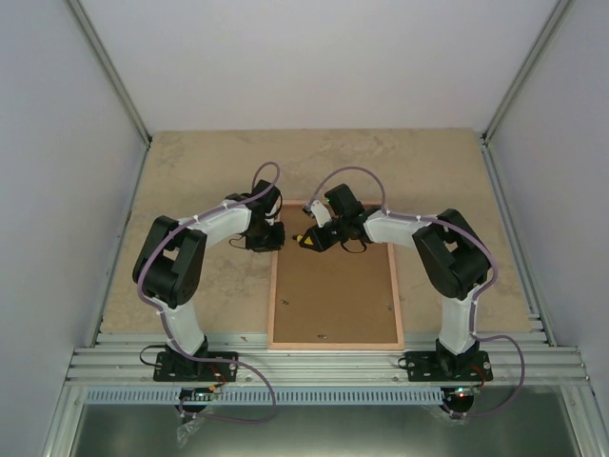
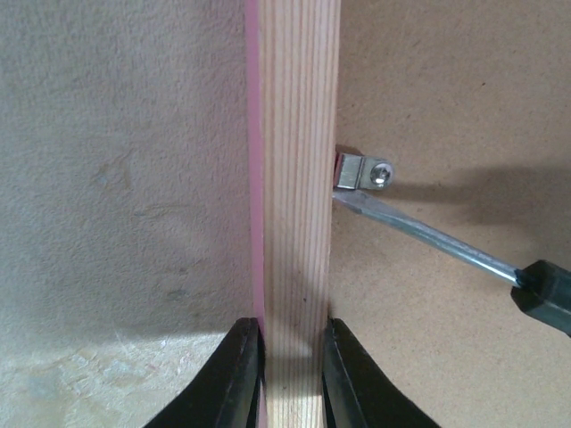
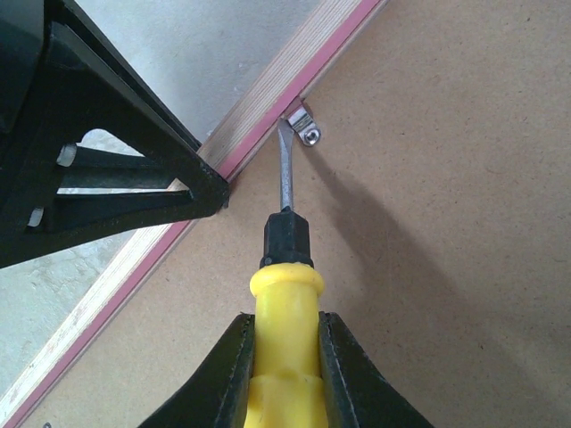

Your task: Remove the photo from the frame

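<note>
My left fingers: pinched shut on the frame, one on each side of its wooden side rail.
My right fingers: clamped on the screwdriver, by its yellow handle.
Blade tip: touching the metal clip, just inside that rail.
Frame: back up on the desk, brown backing board showing.
Photo: hidden from me.

The frame lies back-up, centred at the tabletop's near edge. The left gripper is at its left edge near the far corner. The right gripper is just beside, with a yellow-handled tool.
</note>
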`<state>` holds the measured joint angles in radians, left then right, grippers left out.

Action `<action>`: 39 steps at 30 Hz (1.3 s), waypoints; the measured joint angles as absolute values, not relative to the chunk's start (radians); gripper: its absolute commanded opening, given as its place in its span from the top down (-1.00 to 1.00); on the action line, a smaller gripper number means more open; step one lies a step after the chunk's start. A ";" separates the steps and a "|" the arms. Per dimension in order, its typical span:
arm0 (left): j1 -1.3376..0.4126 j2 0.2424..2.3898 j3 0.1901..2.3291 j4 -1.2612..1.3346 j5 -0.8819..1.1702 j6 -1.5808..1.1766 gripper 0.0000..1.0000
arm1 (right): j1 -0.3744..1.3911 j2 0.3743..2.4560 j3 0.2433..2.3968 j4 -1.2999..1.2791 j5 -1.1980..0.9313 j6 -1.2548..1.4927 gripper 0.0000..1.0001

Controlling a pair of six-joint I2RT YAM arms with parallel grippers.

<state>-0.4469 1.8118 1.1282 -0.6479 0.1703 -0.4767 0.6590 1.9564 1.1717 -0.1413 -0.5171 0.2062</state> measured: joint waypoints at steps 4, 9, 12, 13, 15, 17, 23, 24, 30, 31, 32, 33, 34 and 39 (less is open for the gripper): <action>-0.447 1.812 1.128 -0.648 0.170 -0.477 0.80 | 0.660 1.957 1.171 -0.130 -0.507 0.230 0.99; -0.447 1.810 1.125 -0.644 0.168 -0.477 0.82 | 0.664 1.957 1.155 -0.097 -0.502 0.275 0.99; -0.447 1.808 1.121 -0.639 0.167 -0.480 0.83 | 0.665 1.955 1.145 -0.080 -0.500 0.297 0.99; -0.447 1.807 1.121 -0.638 0.167 -0.480 0.83 | 0.665 1.953 1.142 -0.076 -0.497 0.302 0.99; -0.447 1.806 1.119 -0.635 0.167 -0.482 0.84 | 0.668 1.950 1.137 -0.068 -0.485 0.312 0.99; -0.447 1.805 1.117 -0.630 0.167 -0.484 0.84 | 0.672 1.946 1.132 -0.059 -0.467 0.321 0.99; -0.447 1.802 1.110 -0.614 0.171 -0.494 0.88 | 0.677 1.925 1.105 -0.032 -0.416 0.357 0.99; -0.447 1.801 1.109 -0.613 0.171 -0.495 0.88 | 0.677 1.920 1.102 -0.028 -0.403 0.364 0.99; -0.447 1.798 1.104 -0.612 0.175 -0.503 0.89 | 0.664 1.912 1.101 -0.031 -0.338 0.385 0.99; -0.447 1.798 1.104 -0.612 0.175 -0.504 0.89 | 0.665 1.912 1.101 -0.031 -0.336 0.385 0.99; -0.447 1.798 1.104 -0.612 0.175 -0.506 0.89 | 0.665 1.912 1.101 -0.033 -0.336 0.385 0.99; -0.447 1.798 1.104 -0.612 0.175 -0.506 0.89 | 0.665 1.912 1.101 -0.033 -0.335 0.384 0.99; -0.447 1.797 1.104 -0.612 0.175 -0.507 0.89 | 0.665 1.912 1.101 -0.033 -0.336 0.381 0.99; -0.447 1.795 1.099 -0.610 0.178 -0.513 0.89 | 0.664 1.912 1.110 -0.053 -0.351 0.354 0.99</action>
<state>-0.4473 1.7947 1.0992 -0.6098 0.1783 -0.5133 0.6643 1.9121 1.1103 -0.0528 -0.3511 0.3538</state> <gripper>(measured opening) 0.160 0.148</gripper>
